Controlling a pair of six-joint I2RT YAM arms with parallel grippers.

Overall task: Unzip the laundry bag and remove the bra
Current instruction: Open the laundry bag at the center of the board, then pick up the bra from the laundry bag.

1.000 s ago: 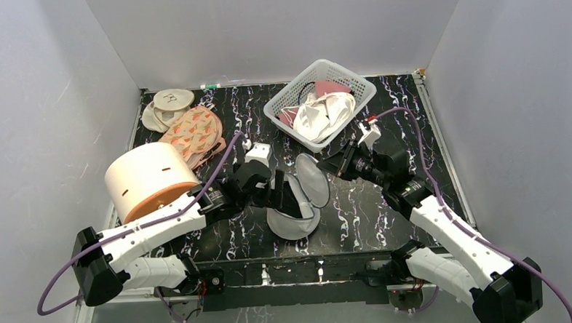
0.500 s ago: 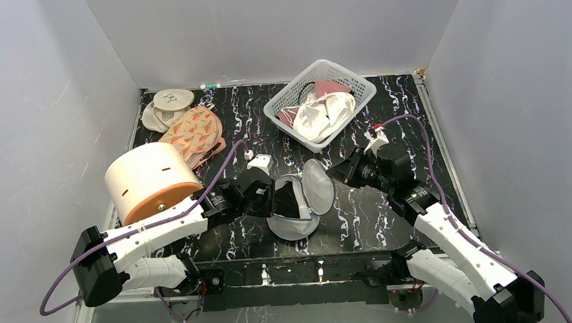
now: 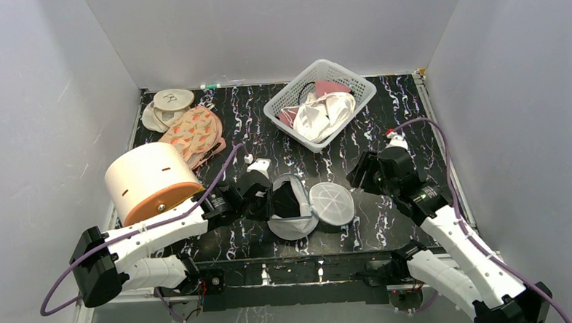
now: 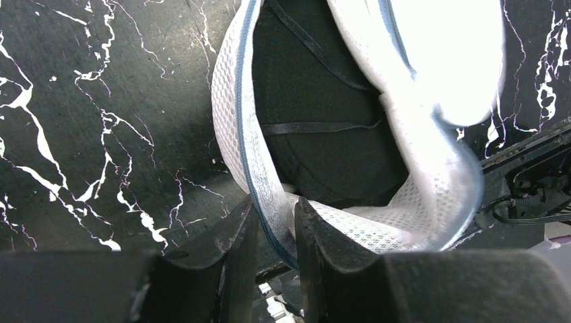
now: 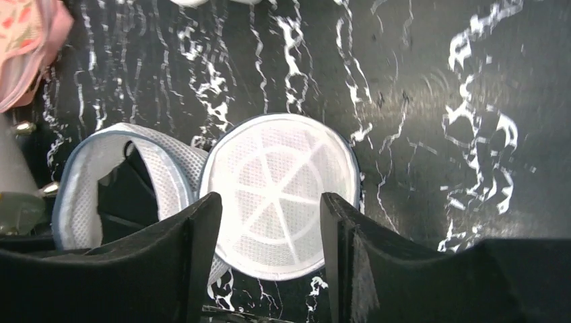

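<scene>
The laundry bag [image 3: 293, 223] lies unzipped at the table's front middle. Its ribbed lid [image 3: 331, 203] is flat on the table to the right, seen close in the right wrist view [image 5: 279, 192]. Inside the open half [image 4: 229, 121] sits a dark padded garment with thin straps, the bra [image 4: 316, 134]; it looks black here. My left gripper [image 4: 276, 229] is shut on the bag's mesh rim at its left side. My right gripper [image 5: 269, 222] hangs open above the lid's right edge, holding nothing.
A white lattice basket [image 3: 320, 102] with white cloth stands at the back. A cream cylinder with an orange base [image 3: 149, 180] lies at the left. Peach floral pads [image 3: 194, 133] and round cream pieces [image 3: 171, 101] sit behind it.
My right gripper opened and let go of the lid, which dropped flat to the right; that arm drew back rightward. My left gripper closed on the bag's rim.
</scene>
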